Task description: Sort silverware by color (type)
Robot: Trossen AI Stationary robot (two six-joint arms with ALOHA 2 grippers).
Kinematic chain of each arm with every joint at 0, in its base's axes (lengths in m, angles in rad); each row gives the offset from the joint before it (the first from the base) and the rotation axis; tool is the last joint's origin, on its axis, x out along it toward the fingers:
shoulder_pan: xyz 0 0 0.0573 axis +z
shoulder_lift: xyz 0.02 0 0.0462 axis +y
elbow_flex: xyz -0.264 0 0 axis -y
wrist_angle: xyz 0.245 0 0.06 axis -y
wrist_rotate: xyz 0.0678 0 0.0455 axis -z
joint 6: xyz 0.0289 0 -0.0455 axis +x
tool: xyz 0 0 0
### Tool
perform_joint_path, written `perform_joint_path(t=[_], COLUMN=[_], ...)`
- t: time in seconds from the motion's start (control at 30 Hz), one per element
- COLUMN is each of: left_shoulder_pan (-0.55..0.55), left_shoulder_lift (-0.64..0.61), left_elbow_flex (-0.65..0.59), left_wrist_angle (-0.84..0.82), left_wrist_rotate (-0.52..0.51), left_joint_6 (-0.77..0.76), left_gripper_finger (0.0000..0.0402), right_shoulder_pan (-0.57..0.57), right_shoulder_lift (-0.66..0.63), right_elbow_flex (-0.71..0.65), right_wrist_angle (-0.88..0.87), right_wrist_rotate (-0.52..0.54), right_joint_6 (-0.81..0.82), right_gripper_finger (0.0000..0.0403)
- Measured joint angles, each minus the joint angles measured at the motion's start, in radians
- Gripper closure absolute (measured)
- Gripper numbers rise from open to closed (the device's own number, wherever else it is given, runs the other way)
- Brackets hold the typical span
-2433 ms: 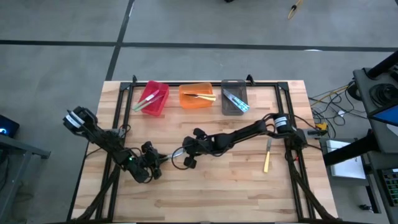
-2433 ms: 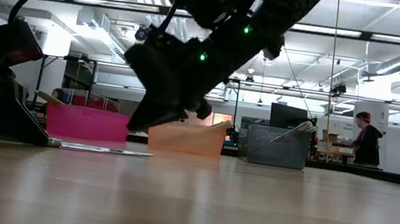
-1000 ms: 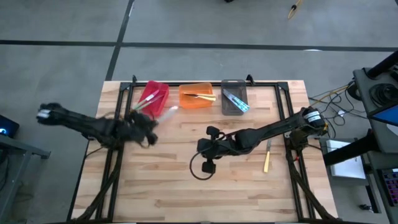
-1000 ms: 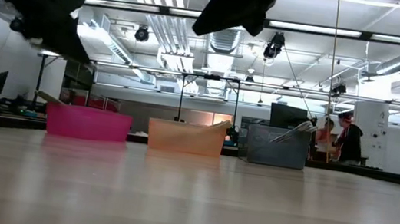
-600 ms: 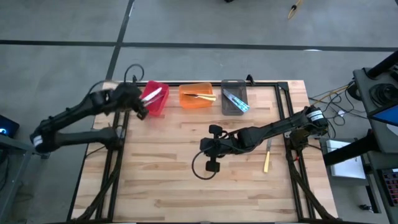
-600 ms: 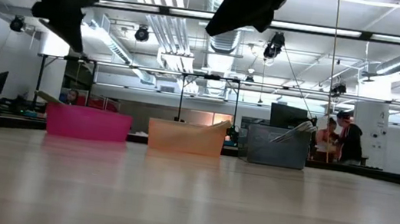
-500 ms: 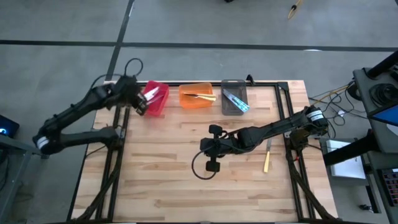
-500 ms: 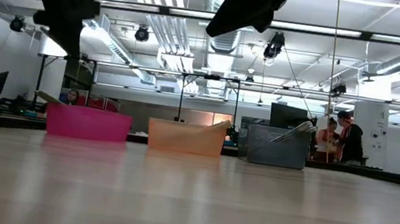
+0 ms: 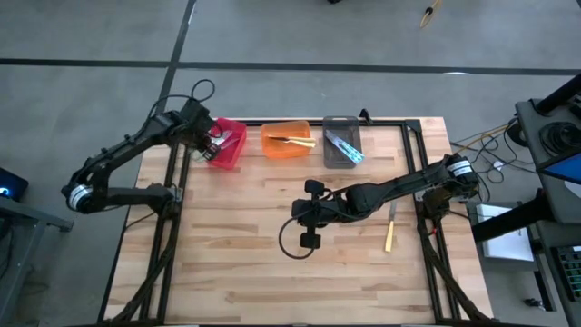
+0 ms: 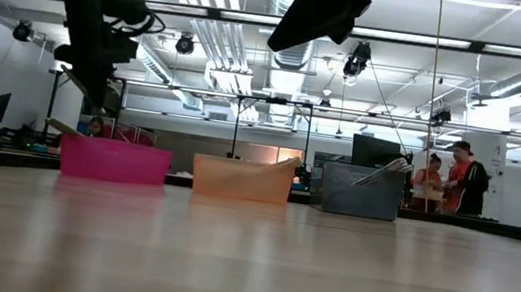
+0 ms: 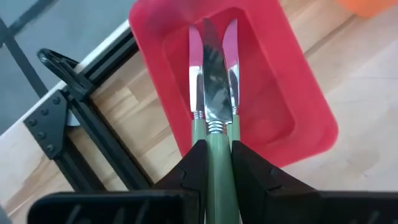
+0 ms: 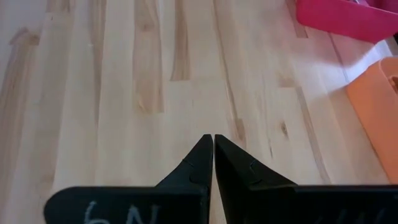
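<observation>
One green-handled knife (image 11: 217, 118) points blade-first over the red bin (image 11: 298, 93) at far left — my left gripper (image 11: 216, 163) pinches its handle; my right gripper (image 12: 214, 152) hangs closed mid-table.

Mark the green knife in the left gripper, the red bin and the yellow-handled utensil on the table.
green knife (image 11: 216, 102), left wrist view, blade.
red bin (image 11: 311, 99), left wrist view, rim.
yellow-handled utensil (image 9: 388, 238), high view, handle.

The dark left arm reaches toward the table's far left corner, its two-finger left gripper (image 11: 217, 163) raised and clamped on a slim green handle. The dark right arm stretches leftward over mid-table, its right gripper (image 12: 214, 151) pressed closed, empty.
</observation>
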Motion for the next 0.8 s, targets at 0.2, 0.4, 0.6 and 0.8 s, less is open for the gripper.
perform_joint_path(t=[0.2,0.4,0.6,0.8], left_shoulder_pan=[0.000,0.000,0.000,0.000], left_shoulder_lift=[0.084,0.126,0.159,0.172], left_elbow_flex=[-0.001,-0.001,-0.001,-0.001], left_wrist_angle=[0.041,0.090,0.105,0.105], left_wrist_rotate=[-0.001,-0.002,-0.003,-0.003], left_joint_6=[-0.004,-0.009,-0.011,-0.011], left_gripper_finger=[0.0366,0.0346,0.0341,0.0357], right_shoulder_pan=[0.001,0.001,0.001,0.001], right_shoulder_lift=[0.000,0.000,0.000,0.000], right_elbow_flex=[0.000,0.000,0.000,0.000], right_wrist_angle=[0.000,0.000,0.000,0.000], right_wrist_rotate=[0.000,0.000,0.000,0.000], right_joint_6=[0.001,0.000,-0.007,-0.006], right_gripper_finger=[0.0394,0.0394,0.0394,0.0394])
